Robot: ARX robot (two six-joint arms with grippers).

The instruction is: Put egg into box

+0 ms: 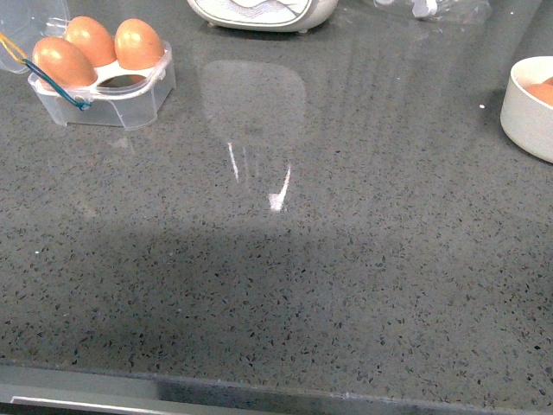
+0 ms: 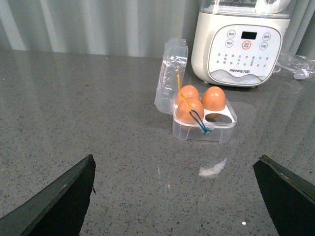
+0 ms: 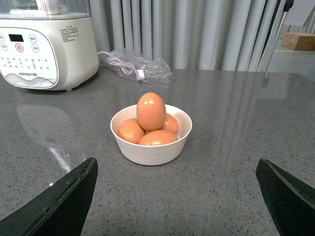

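**Both claws wide open, top egg sits in the bowl**

Nearest of all are the dark fingers (image 2: 59,201) of the left claw (image 2: 176,158). They stand far apart, and only the grey counter (image 1: 285,285) shows between them. The right claw (image 3: 177,161) looks alike: its two fingers (image 3: 59,201) are spread wide and hold nothing.

The box (image 1: 130,108) sits far off on the left side of the counter. Its clear lid (image 1: 30,22) is open and stands up at its far left side. Three brown eggs (image 1: 138,43) sit in the box. The fourth cell (image 1: 127,80), the near right one, is empty. A yellow and blue band (image 2: 197,120) runs down from the lid and hangs across the near left egg.

The white bowl (image 3: 152,152) stands on the right side of the counter, well apart from the box. It holds four brown eggs. The top egg (image 3: 150,111) stands upright on the other three (image 3: 157,138). In the right wrist view the bowl lies just ahead of the right claw, in the gap between its fingers.

A white kitchen machine (image 2: 241,44) with round buttons stands at the far side of the counter, between the box and the bowl. A clear bag (image 3: 140,69) with a white cable in it lies just to the right of the machine. A grey curtain (image 3: 197,34) hangs behind them all.
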